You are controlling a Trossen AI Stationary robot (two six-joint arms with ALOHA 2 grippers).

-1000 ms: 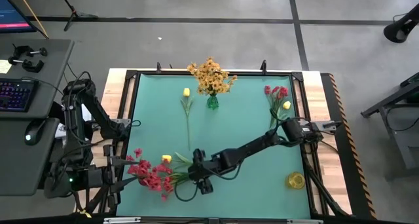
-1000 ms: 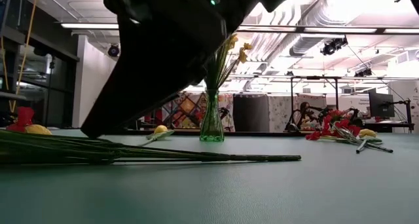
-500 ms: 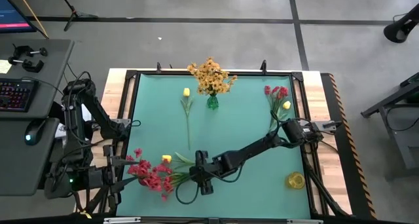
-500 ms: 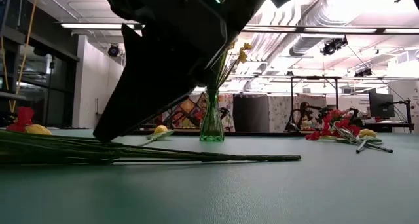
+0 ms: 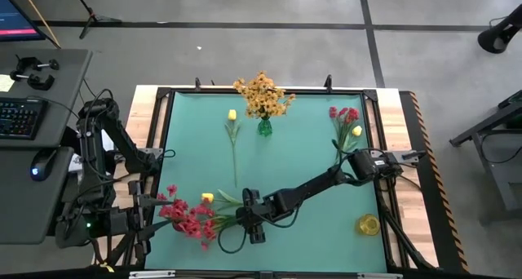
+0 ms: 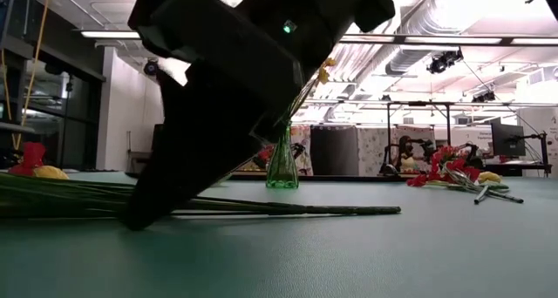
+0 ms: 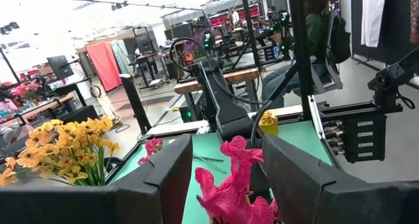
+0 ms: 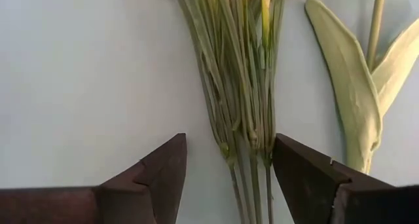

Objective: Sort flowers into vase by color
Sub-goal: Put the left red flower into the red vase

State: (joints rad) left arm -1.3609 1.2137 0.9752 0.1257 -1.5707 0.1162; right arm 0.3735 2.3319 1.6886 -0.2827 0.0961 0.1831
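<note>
High view looks straight down; low view sits level at mat height (both share the green vase (image 5: 264, 127)); wrist views sit close.

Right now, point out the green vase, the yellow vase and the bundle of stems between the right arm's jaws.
green vase (image 5: 264, 127): high view, on its glass body.
yellow vase (image 5: 368, 224): high view, on its rim.
stem bundle (image 8: 239, 106): right wrist view, mid-stems.

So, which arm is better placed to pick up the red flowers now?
Right. The right gripper straddles the red flowers' stems, fingers on either side. The left gripper waits near the blooms.
</note>
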